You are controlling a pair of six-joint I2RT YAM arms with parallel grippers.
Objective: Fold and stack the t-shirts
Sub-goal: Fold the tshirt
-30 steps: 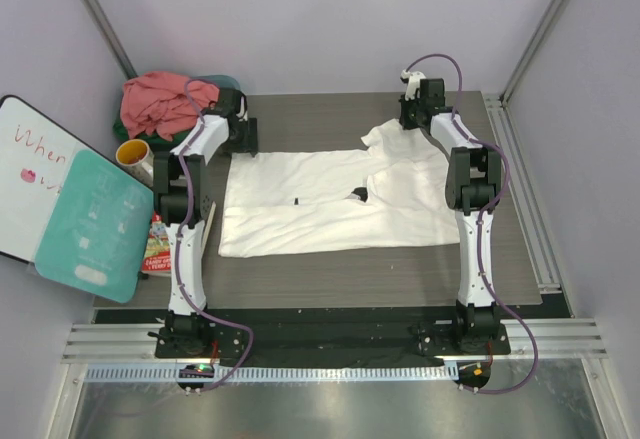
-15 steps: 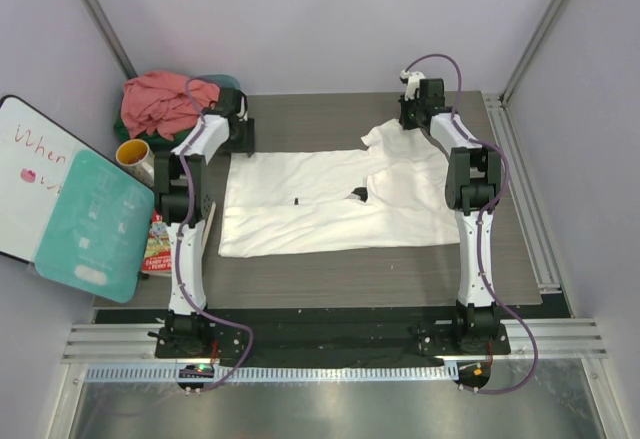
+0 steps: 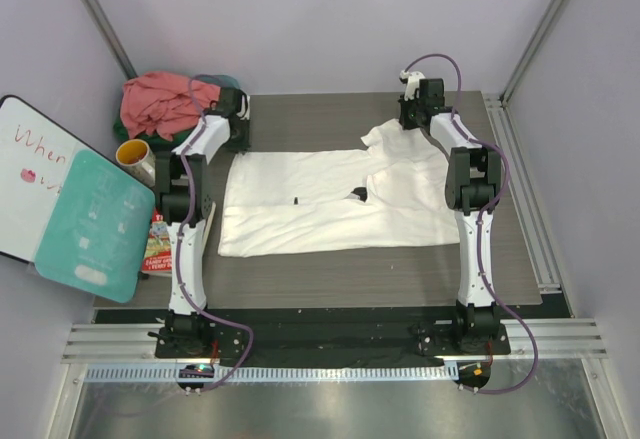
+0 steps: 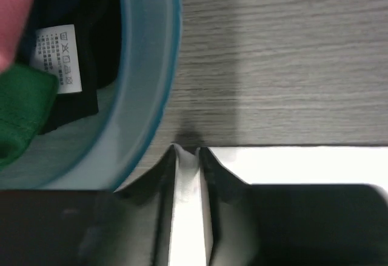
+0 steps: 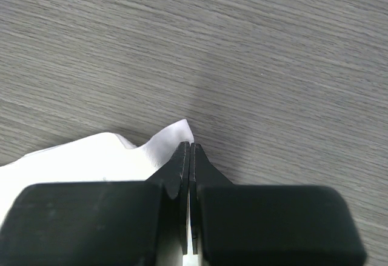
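Here the white t-shirt (image 3: pixel 330 209) lies spread flat on the table (image 3: pixel 300 279) — its far-left corner clamped between the nearly closed fingers of the left gripper (image 4: pixel 189 155), just beside the teal basin (image 4: pixel 154 90) — its far-right corner pinched in the tight-pressed right gripper (image 5: pixel 190 149).

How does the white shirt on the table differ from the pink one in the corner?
The white t-shirt lies spread out on the table; the pink t-shirt sits heaped in the teal basin. The white one looks smooth, the pink one wrinkled. Both are soft cloth shirts.
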